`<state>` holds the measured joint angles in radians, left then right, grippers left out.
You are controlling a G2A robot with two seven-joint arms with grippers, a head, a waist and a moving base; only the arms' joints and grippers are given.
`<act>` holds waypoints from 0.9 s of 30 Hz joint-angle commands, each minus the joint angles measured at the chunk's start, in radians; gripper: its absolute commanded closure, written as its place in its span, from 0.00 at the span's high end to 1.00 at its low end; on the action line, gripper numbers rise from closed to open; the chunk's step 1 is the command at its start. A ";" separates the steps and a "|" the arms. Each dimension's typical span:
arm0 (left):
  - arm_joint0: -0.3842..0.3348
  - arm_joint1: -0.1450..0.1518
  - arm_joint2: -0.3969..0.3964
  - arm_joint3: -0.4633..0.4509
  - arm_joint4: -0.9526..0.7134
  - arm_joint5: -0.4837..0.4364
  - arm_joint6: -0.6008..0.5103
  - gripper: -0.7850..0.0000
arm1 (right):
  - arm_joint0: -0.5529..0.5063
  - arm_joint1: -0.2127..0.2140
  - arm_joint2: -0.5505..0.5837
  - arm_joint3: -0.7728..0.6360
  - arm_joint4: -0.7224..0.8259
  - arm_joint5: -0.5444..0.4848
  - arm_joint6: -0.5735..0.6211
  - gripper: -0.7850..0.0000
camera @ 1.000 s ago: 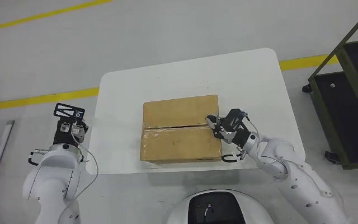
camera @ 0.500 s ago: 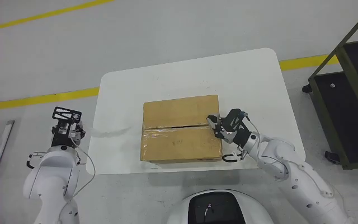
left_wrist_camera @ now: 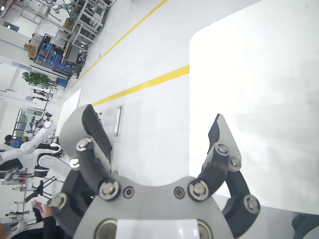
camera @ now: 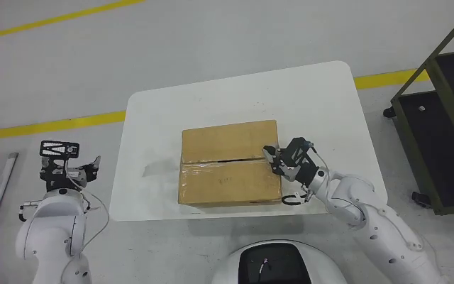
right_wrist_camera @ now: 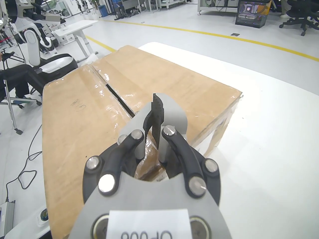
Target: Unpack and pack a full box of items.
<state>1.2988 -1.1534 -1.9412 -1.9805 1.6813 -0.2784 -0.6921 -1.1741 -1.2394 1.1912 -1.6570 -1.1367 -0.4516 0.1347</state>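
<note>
Box [camera: 227, 163] shut, mid-table [camera: 319, 99], clear tape [right_wrist_camera: 99, 88] along seam.
R gripper [right_wrist_camera: 156, 105] fingers pressed together, nothing btwn, at seam's right end. L gripper [left_wrist_camera: 152, 120] spread wide, over floor [camera: 213, 42] off table's left edge. Cart [camera: 425, 135] farther right.

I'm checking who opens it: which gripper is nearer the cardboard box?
Right. The right gripper sits at the cardboard box's right end, by the top seam; the left gripper hangs beyond the table's left edge, well apart from it.
</note>
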 commanded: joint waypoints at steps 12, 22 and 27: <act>-0.026 0.003 0.140 -0.087 -0.081 -0.100 0.043 1.00 | -0.020 0.004 0.038 -0.053 0.007 0.036 -0.039 0.00; -0.167 -0.015 0.514 -0.141 -0.228 -0.196 0.036 1.00 | -0.124 0.028 0.185 -0.151 -0.050 0.060 -0.054 0.02; -0.237 -0.026 0.689 -0.110 -0.231 -0.263 0.010 1.00 | -0.179 0.036 0.251 -0.173 -0.053 0.073 -0.064 0.08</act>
<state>1.0695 -1.1786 -1.2841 -2.0983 1.4315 -0.5304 -0.6760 -1.3453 -1.2043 1.4334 -1.8280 -1.1894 -0.3804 0.0725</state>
